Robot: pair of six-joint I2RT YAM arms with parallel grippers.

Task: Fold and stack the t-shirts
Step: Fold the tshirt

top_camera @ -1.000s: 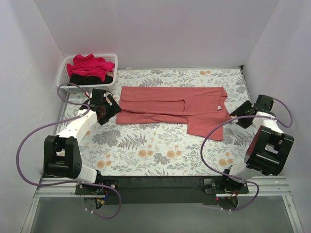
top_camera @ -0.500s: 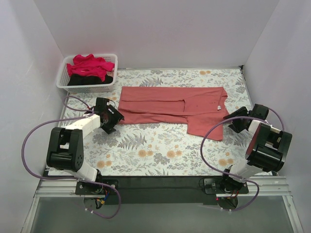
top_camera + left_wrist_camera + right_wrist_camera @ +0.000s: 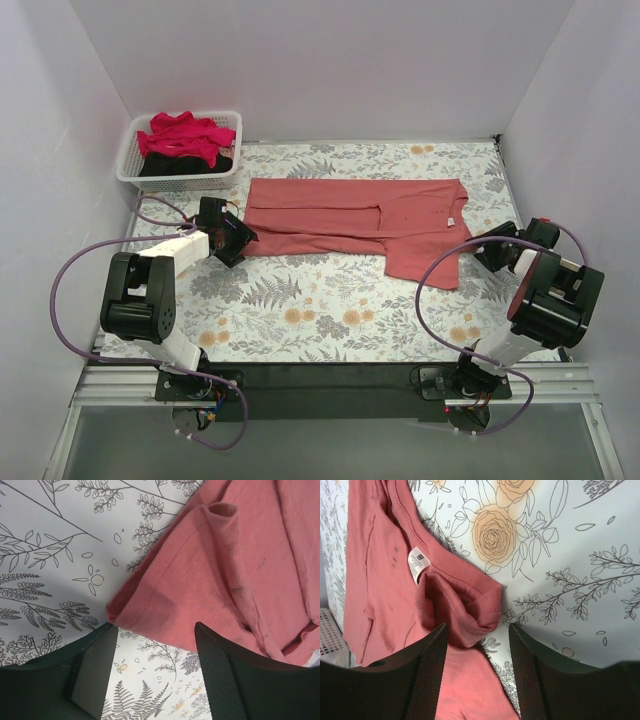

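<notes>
The coral-red t-shirt [image 3: 360, 215] lies flat across the back half of the table, folded lengthwise, one part hanging toward me at the right. My left gripper [image 3: 232, 240] is open at its near-left corner. In the left wrist view that hem corner [image 3: 150, 615] lies between the two fingers, left gripper [image 3: 155, 630] low over the cloth. My right gripper [image 3: 487, 250] is open at the right end. The bunched collar [image 3: 470, 605] with its white label [image 3: 418, 562] sits between the jaws of the right gripper [image 3: 477, 630].
A white slatted basket [image 3: 130, 160] stands at the back left corner, holding a crimson-pink t-shirt [image 3: 185, 135] on top of a black one [image 3: 185, 163]. The floral tablecloth [image 3: 320, 310] covers the table. Walls close in on the left, right and back.
The left gripper has swung in to the shirt's near-left corner. The right gripper has come down at the collar end. Both sets of jaws have narrowed somewhat.
</notes>
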